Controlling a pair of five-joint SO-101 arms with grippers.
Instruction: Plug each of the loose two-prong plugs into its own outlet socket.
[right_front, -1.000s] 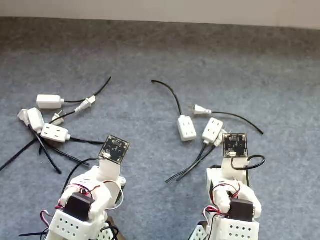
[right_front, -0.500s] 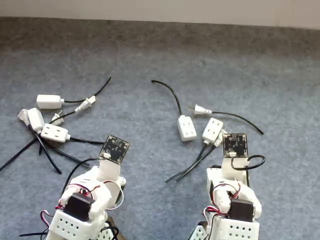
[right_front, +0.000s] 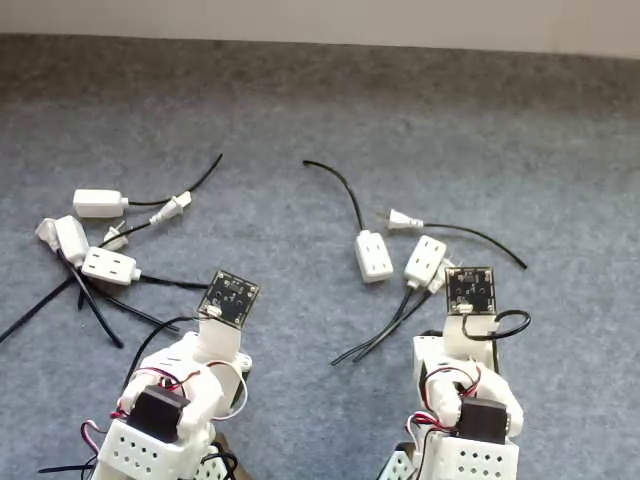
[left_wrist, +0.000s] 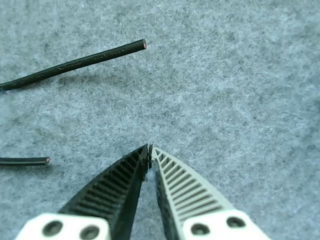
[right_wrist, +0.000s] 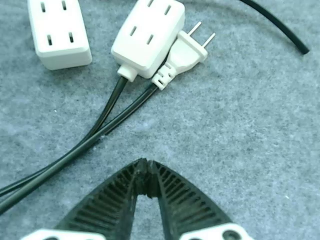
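Two white outlet sockets (right_front: 374, 254) (right_front: 425, 260) lie side by side on the grey carpet at centre right. A loose white two-prong plug (right_front: 403, 221) lies just beyond them. In the right wrist view the sockets (right_wrist: 59, 32) (right_wrist: 148, 37) face up, and another loose plug (right_wrist: 187, 52) rests against the second one. My right gripper (right_wrist: 146, 172) is shut and empty, short of these cords. At the left lie three more sockets (right_front: 100, 203) (right_front: 70, 238) (right_front: 110, 266) and three plugs (right_front: 172, 209) (right_front: 116, 238). My left gripper (left_wrist: 150, 149) is shut over bare carpet.
Black cords (right_front: 95, 300) trail from the left cluster toward the near edge. Two cut cord ends (left_wrist: 100, 54) (left_wrist: 25, 161) lie ahead of my left gripper. Another black cord (right_front: 340, 190) curves away beyond the right sockets. Both arm bases (right_front: 185, 400) (right_front: 465, 400) sit at the near edge.
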